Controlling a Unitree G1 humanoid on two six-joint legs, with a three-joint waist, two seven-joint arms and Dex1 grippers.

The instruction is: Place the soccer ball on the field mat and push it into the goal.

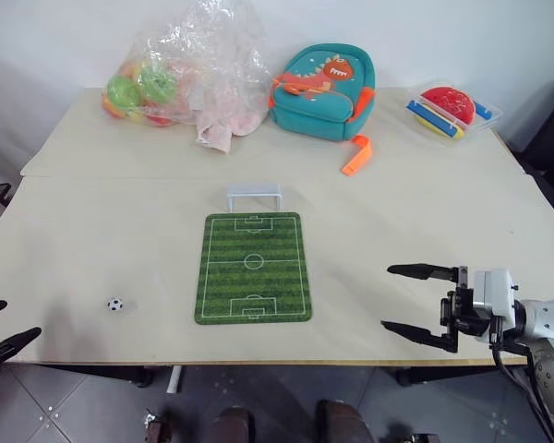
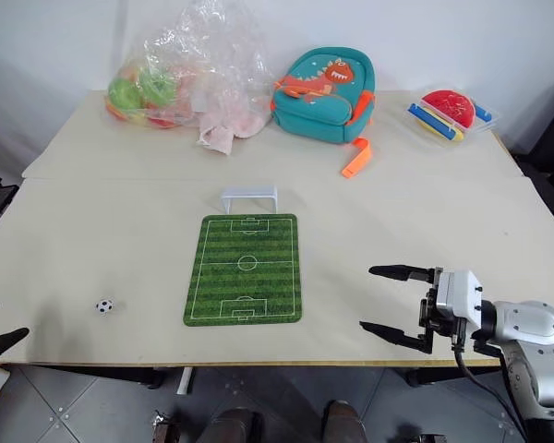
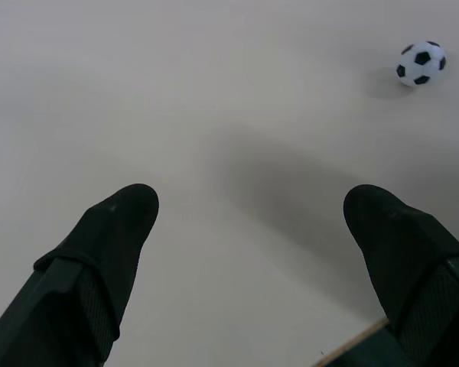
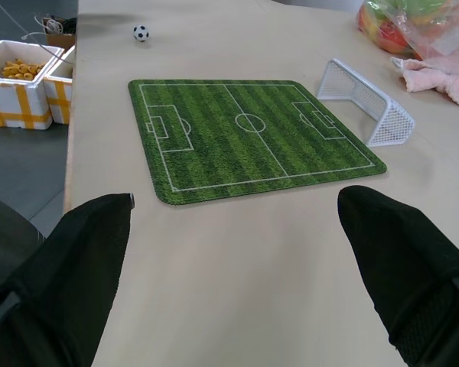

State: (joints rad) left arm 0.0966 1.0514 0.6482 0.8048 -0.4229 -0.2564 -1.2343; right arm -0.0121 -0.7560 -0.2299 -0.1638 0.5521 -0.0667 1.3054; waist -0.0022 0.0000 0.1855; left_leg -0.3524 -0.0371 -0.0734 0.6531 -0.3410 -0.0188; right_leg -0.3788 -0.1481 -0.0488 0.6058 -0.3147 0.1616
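Reaching for the ball is the step you are in, as I read it: nothing has been picked up, and the ball sits on the bare table, well apart from the mat, at about 9 o'clock from the mat's near end.

Your left gripper hangs at the table's near left corner with its fingers spread wide and nothing between them; the ball lies ahead of it, at roughly 2 o'clock from the fingertips in the wrist view. Your right gripper hovers over the near right of the table, at about 4 o'clock from the mat, fingers also wide apart and empty, pointing across toward the mat.

Your next move should carry the left gripper forward and toward the ball, then close gently. The ball is tiny, round, hard-looking and glossy, white with black patches, so it will likely roll at the first nudge on the smooth, pale table.

The mat is flat, rectangular with rounded corners, striped green with a grassy nap and white pitch lines. The goal is a low white plastic frame with fine netting, standing just beyond the mat's far edge at 12 o'clock, open mouth facing the mat.
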